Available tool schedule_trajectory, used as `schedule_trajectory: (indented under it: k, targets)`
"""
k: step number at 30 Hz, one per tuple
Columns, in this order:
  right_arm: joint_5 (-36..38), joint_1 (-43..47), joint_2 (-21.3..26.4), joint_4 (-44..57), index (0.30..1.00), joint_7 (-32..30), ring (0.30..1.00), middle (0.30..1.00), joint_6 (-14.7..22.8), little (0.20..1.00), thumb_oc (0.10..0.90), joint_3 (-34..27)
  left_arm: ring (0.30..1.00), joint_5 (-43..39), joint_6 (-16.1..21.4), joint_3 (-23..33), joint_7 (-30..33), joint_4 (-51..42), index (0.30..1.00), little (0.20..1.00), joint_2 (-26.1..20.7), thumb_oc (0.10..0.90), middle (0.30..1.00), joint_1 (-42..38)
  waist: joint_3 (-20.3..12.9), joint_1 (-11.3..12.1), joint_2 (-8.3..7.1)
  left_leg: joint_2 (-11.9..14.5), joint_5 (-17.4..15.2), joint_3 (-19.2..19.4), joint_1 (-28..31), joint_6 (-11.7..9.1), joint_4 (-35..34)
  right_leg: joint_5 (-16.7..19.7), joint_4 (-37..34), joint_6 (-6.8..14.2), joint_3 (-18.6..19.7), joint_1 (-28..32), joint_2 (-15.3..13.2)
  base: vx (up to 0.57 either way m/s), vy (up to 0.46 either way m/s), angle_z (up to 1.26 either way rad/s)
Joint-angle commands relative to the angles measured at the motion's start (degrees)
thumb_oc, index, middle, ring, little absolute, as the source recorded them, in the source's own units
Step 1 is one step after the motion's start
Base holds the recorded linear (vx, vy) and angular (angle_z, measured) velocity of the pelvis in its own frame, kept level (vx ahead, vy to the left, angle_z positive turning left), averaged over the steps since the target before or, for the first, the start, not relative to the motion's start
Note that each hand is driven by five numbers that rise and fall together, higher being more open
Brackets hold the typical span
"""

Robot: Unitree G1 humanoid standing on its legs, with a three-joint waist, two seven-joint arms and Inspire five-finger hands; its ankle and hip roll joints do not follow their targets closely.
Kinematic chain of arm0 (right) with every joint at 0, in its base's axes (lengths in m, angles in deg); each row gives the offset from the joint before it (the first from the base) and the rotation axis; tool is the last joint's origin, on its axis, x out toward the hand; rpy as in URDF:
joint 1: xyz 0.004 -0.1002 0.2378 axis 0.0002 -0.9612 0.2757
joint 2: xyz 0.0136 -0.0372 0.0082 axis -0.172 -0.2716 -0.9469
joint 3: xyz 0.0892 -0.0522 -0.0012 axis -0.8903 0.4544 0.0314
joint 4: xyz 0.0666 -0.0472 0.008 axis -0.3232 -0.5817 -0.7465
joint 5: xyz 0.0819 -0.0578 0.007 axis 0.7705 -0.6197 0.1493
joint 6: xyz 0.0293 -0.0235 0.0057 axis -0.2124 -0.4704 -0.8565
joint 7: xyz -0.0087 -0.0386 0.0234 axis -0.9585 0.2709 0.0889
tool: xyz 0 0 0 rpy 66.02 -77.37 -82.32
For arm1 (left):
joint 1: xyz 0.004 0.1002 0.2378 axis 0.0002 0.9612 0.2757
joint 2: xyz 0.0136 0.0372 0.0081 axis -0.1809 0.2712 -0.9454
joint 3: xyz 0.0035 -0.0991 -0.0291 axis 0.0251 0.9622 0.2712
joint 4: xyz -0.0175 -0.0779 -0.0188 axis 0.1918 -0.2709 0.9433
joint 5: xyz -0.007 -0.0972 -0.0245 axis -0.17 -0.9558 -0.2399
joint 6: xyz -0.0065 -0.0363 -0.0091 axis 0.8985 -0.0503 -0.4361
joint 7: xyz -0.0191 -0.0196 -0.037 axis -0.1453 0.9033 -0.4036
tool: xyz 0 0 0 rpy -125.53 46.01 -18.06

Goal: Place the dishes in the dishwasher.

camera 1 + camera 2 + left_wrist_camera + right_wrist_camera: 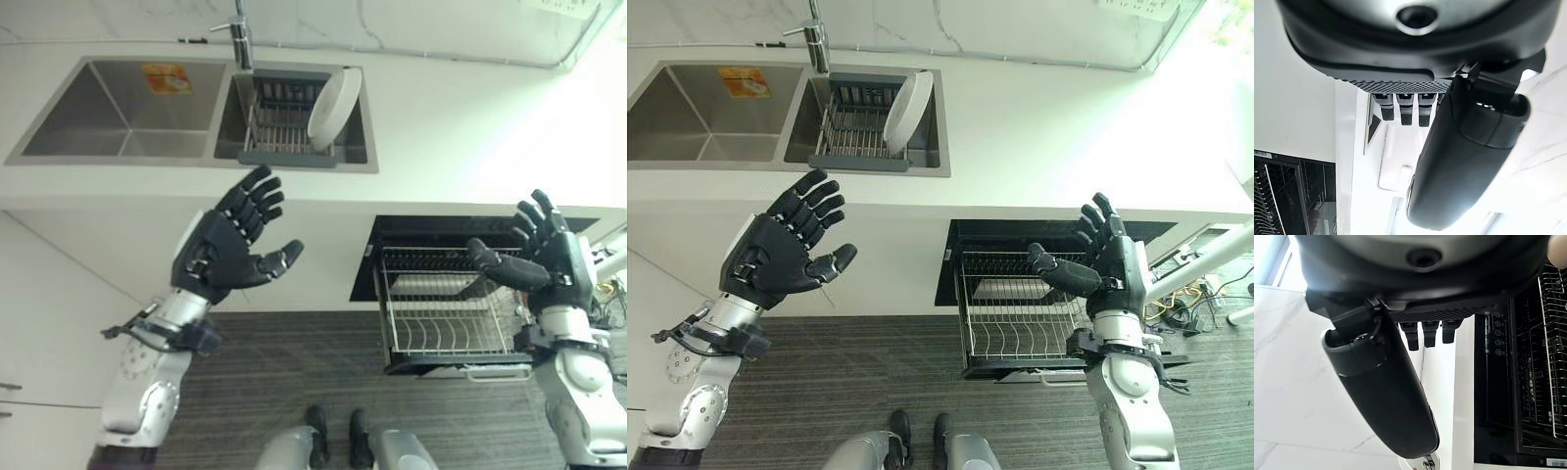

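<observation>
While the white plate (335, 106) is leaning upright in the sink's drying rack (284, 129), both the left hand (227, 246) and right hand (545, 257) are hovering spread and empty, the right beside the dishwasher rack (443, 315).

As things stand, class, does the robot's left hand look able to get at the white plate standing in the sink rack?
Probably yes. The left hand is open, holds nothing, and hangs in front of the counter below the white plate. The plate stands upright in the sink rack, and nothing lies between hand and plate.
</observation>
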Motion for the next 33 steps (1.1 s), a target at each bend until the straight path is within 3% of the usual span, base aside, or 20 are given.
schedule_trajectory:
  k: [1, 4, 6, 8, 9, 10, 11, 13, 17, 19, 21, 26, 28, 33]
  targets:
    - [0.3, 7.0, 2.8, 0.2, 0.900, -1.8, 0.900, 0.900, 7.3, 0.900, 0.800, -1.9, 0.900, 0.7, 6.4, 0.0, -0.8, -5.7, 0.900, 0.900, 0.4, 0.800, 0.900, -4.1, -5.4, 0.1, 1.67, 3.9, -5.1, -2.1, 3.3, -7.0, 1.3, -1.1, 1.3, 4.9, 0.4, 0.0, 0.1, 0.10, -0.087, 0.02]
    - [-0.1, 7.1, 2.4, 0.5, 0.900, -1.1, 0.900, 0.900, 5.8, 0.900, 0.800, -1.4, 0.900, -1.5, 8.4, 0.7, -1.1, -6.2, 0.900, 0.900, 0.6, 0.800, 0.900, -3.7, -5.9, 0.0, 2.12, 3.9, -5.4, -0.8, 4.8, -7.1, 1.3, -2.0, 1.3, 4.2, 0.2, 0.8, 0.3, 0.12, -0.098, -0.03]
    - [-0.4, 6.9, 2.6, 0.2, 0.900, -0.9, 0.900, 0.900, 5.8, 0.900, 0.800, -1.8, 0.900, -3.4, 9.4, 0.9, -1.1, -7.2, 0.900, 0.900, 1.5, 0.800, 0.900, -3.9, -5.7, -0.2, 1.71, 4.4, -4.1, 2.7, 6.4, -8.1, 1.3, -2.2, 1.3, 3.4, -0.7, 1.2, -0.8, 0.10, -0.103, -0.02]
    - [-0.7, 7.1, 2.9, -0.2, 0.900, -1.1, 0.900, 0.900, 5.9, 0.900, 0.800, -1.9, 0.900, -4.1, 9.2, 0.7, -1.0, -7.3, 0.900, 0.900, 1.9, 0.800, 0.900, -4.3, -5.3, -0.2, 1.22, 4.5, -1.7, 3.9, 6.9, -9.1, 1.3, -2.2, 1.3, 3.0, -0.7, 1.6, -1.5, 0.07, -0.080, -0.02]
    - [-0.7, 7.4, 3.7, -0.5, 0.900, -1.3, 0.900, 0.900, 5.7, 0.900, 0.800, -2.7, 0.900, -5.0, 10.3, 0.1, 0.3, -8.2, 0.900, 0.900, 2.8, 0.800, 0.900, -4.8, -4.0, -0.2, -0.34, 5.7, 6.9, 6.3, 5.8, -12.7, 4.3, -2.0, 1.3, 2.0, -0.7, 2.4, -3.6, 0.06, -0.077, 0.01]
    - [-0.4, 7.5, 4.1, -0.3, 0.900, -1.6, 0.900, 0.900, 5.5, 0.900, 0.800, -2.9, 0.900, -5.0, 10.9, -0.1, 0.7, -8.5, 0.900, 0.900, 3.2, 0.800, 0.900, -4.9, -3.5, -0.5, -0.47, 7.9, 9.0, 7.2, 4.1, -13.7, 5.9, -2.0, 1.3, 1.8, -0.9, 2.7, -3.9, 0.06, -0.040, 0.05]
    - [-0.4, 8.0, 4.3, -0.3, 0.900, -1.8, 0.900, 0.900, 4.9, 0.900, 0.800, -3.3, 0.900, -5.1, 11.5, -0.1, 1.4, -8.7, 0.900, 0.900, 3.4, 0.800, 0.900, -5.1, -3.3, -1.0, -0.67, 9.8, 9.6, 8.5, 3.3, -14.0, 5.6, -1.9, 1.3, 2.0, -0.7, 2.7, -4.5, 0.05, 0.061, 0.27]
    - [-1.2, 9.0, 4.4, -0.6, 0.900, -1.1, 0.900, 0.900, 4.7, 0.900, 0.800, -3.1, 0.900, -4.8, 13.2, -0.2, 2.1, -8.6, 0.900, 0.900, 3.5, 0.800, 0.900, -5.0, -3.3, -1.4, -0.30, 11.2, 9.0, 10.0, 3.8, -13.2, 1.3, -2.1, 1.3, 2.6, -0.1, 2.5, -5.0, 0.07, 0.167, 0.40]
    - [-1.7, 9.0, 4.9, -0.4, 0.900, 0.5, 0.900, 0.900, 5.4, 0.900, 0.800, -2.8, 0.900, -5.2, 15.5, 1.4, 3.7, -9.2, 0.900, 0.900, 3.5, 0.800, 0.900, -3.6, -3.7, -0.8, 3.01, 16.2, 6.0, 4.0, -3.4, -14.1, 1.3, -4.2, 1.3, 3.5, 3.4, 2.7, -1.9, 0.12, 0.265, -0.08]
    - [-0.9, 8.3, 5.1, -0.1, 0.900, 0.9, 0.900, 0.900, 5.6, 0.900, 0.800, -3.4, 0.900, -5.3, 15.8, 1.7, 3.5, -9.1, 0.900, 0.900, 4.2, 0.800, 0.900, -3.1, -4.3, -0.6, 3.93, 17.9, 7.2, 0.7, -6.6, -15.4, 1.3, -5.4, 1.3, 3.5, 4.8, 3.5, -0.9, 0.20, 0.208, -0.39]
    - [-0.6, 8.0, 5.2, 0.1, 0.900, 1.2, 0.900, 0.900, 5.6, 0.900, 0.800, -4.2, 0.900, -5.0, 16.7, 1.9, 2.2, -8.7, 0.900, 0.900, 4.6, 0.800, 0.900, -2.3, -4.5, -0.5, 4.60, 18.6, 7.9, 0.1, -8.0, -15.9, 1.3, -6.3, 1.3, 3.5, 5.3, 4.5, -0.5, 0.20, 0.198, -0.58]
    - [-1.9, 7.6, 5.1, 1.4, 0.900, 3.1, 0.900, 0.900, 7.1, 0.900, 0.800, -4.6, 0.900, -4.9, 17.5, 2.0, 1.6, -8.6, 0.900, 0.900, 3.4, 0.800, 0.900, -2.6, -5.4, -0.7, 5.25, 17.6, 4.7, 1.1, -6.4, -14.7, 1.3, -6.8, 1.3, 4.9, 4.9, 5.8, -2.7, 0.19, 0.258, -0.44]
    - [-2.8, 7.0, 4.7, 3.1, 0.900, 1.3, 0.900, 0.900, 8.6, 0.900, 0.800, -4.8, 0.900, -4.6, 16.4, 2.6, 2.4, -9.5, 0.900, 0.900, 2.0, 0.800, 0.900, -4.1, -6.4, 0.3, 4.24, 14.2, 2.1, -0.3, -4.9, -12.9, 1.3, -6.4, 1.3, 7.0, 5.5, 6.9, -4.8, 0.27, 0.344, 0.04]
    - [-2.5, 7.5, 2.7, 3.6, 0.900, -1.4, 0.900, 0.900, 10.9, 0.900, 0.800, -4.3, 0.900, -4.2, 15.1, 1.8, 0.5, -9.5, 0.900, 0.900, 1.9, 0.800, 0.900, -7.5, -6.7, 1.6, 2.42, 10.1, -0.2, -1.4, -3.8, -10.2, 1.3, -4.7, 1.3, 8.9, 4.4, 8.0, -7.6, 0.13, 0.186, 0.12]
